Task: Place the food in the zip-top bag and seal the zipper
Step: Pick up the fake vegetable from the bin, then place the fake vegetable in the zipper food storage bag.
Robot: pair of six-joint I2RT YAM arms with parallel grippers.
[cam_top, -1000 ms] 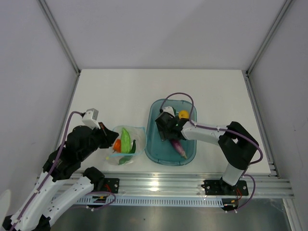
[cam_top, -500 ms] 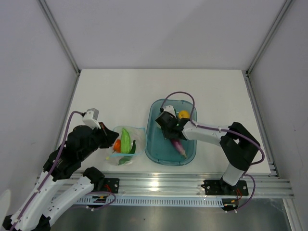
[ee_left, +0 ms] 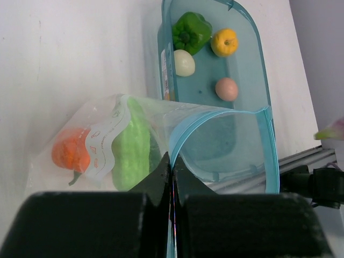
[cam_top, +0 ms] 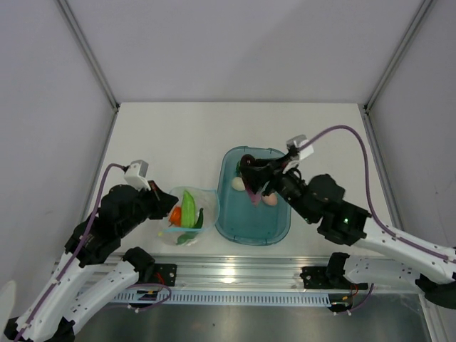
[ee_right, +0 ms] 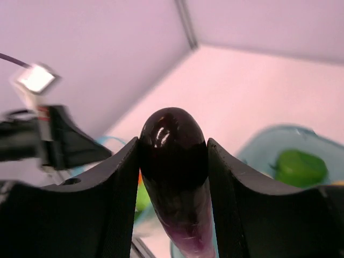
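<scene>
The right gripper [ee_right: 173, 161] clamps the dark eggplant [ee_right: 172, 134]; the left gripper [ee_left: 172, 169] pinches the zipper [ee_left: 271, 156], holding the zip-top bag [ee_left: 102, 145] open; the long piece may snag that rim, tugging it free.

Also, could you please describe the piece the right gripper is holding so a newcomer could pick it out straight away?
Find the teal tray in the middle of the table. High over it, the right gripper is shut on a toy aubergine. It alone is long, glossy and dark purple, paling to lilac at one end; tray neighbours such as the green pepper are short and rounded.
</scene>
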